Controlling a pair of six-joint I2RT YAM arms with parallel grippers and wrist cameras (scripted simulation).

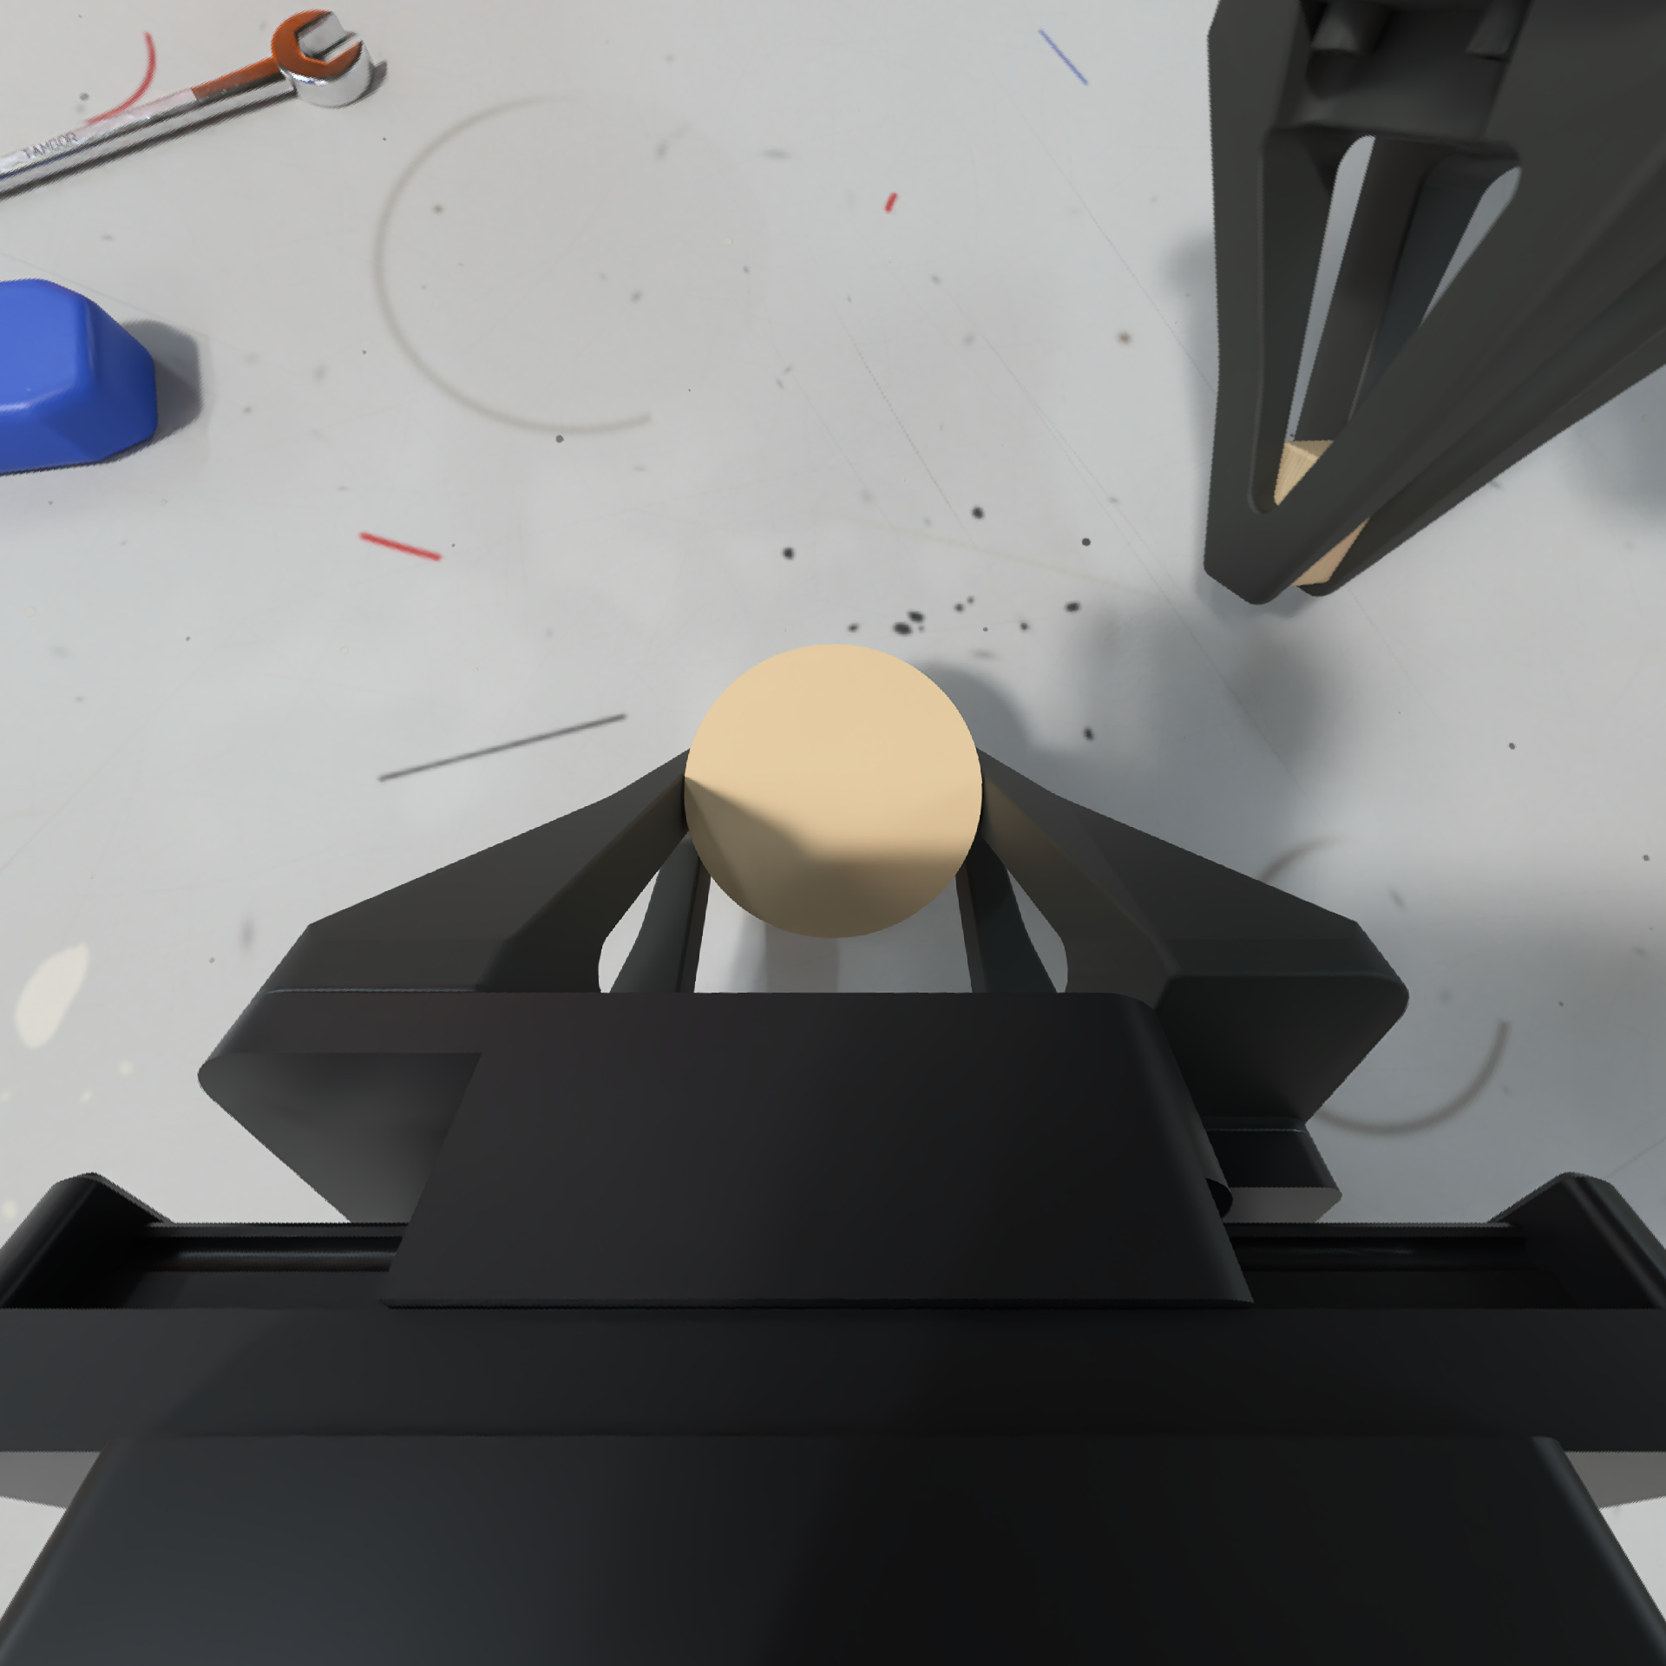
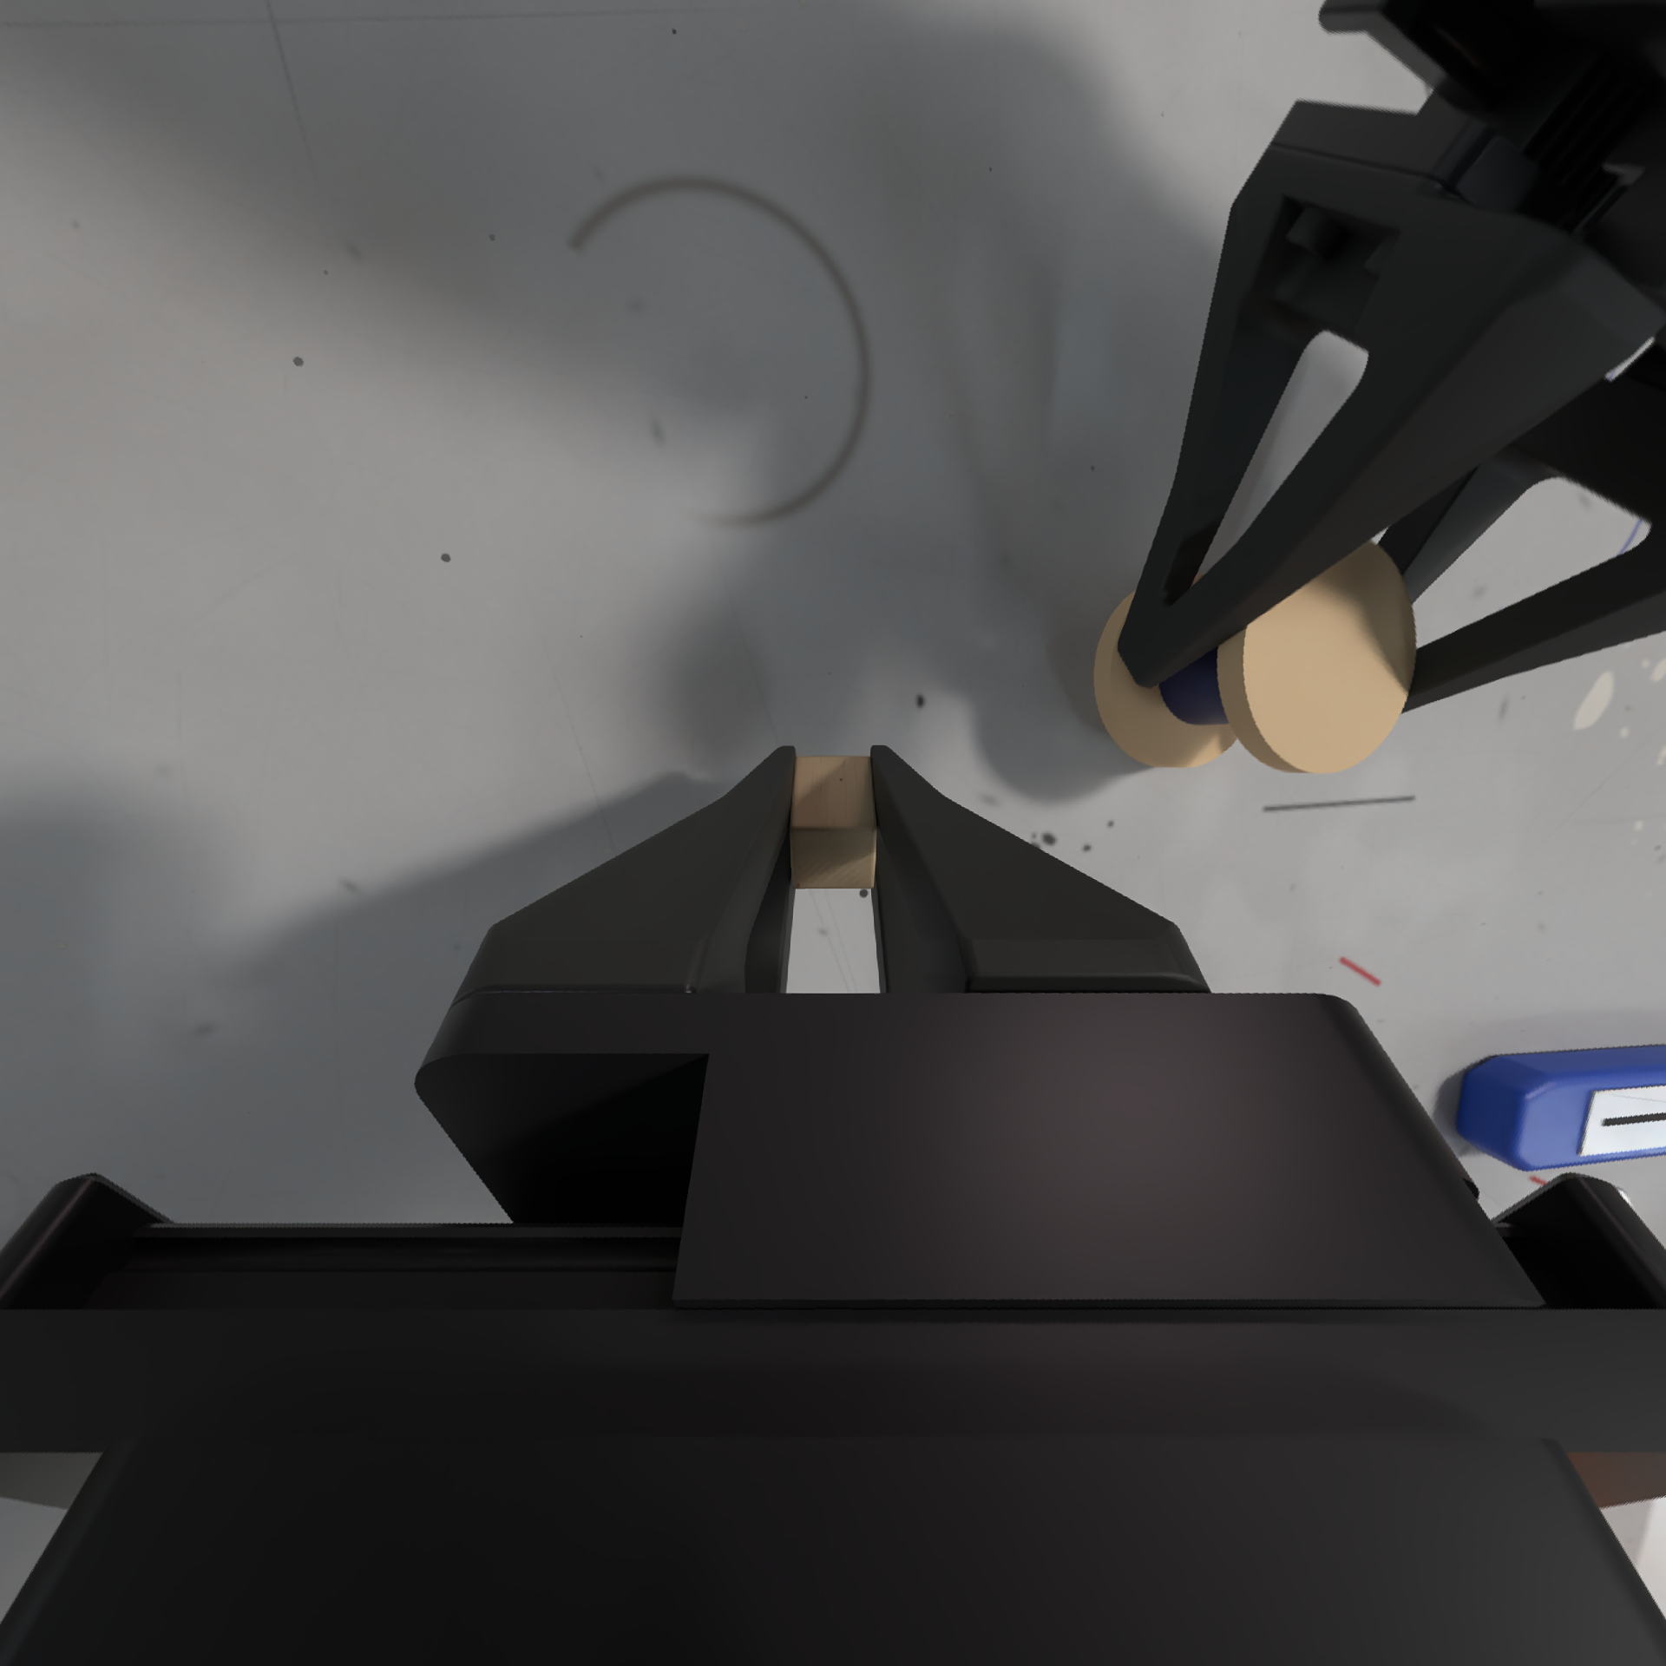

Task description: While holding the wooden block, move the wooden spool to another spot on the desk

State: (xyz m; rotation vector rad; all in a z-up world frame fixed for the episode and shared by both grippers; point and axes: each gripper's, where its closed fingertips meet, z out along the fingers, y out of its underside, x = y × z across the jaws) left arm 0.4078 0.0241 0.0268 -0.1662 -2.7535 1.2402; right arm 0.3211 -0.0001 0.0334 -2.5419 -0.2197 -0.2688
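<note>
We see the left claw [image 1: 833,793] clamped on the wooden spool [image 1: 833,790], 1 finger each side of the dark blue core betw. its 2 tan discs. From the right wrist view the spool [image 2: 1316,667] lies tilted, lower disc down near the bench [image 2: 361,451]; can't tell if it touches.

Right claw [image 2: 833,811] is closed tight on the wooden block [image 2: 833,856], pale wood w/ square faces, pinched betw. both fingers near the tips. In the left wrist view the block [image 1: 1295,469] shows only as slivers thru the finger frame, low by the bench surface.

The 2 claws are near each other, not touching.

Bench edges & corners aren't in view, so we can't place things by them. Blue case [image 1: 72,379] & a wrench [image 1: 180,99] w/ orange collar lie well apart from the spool.
</note>
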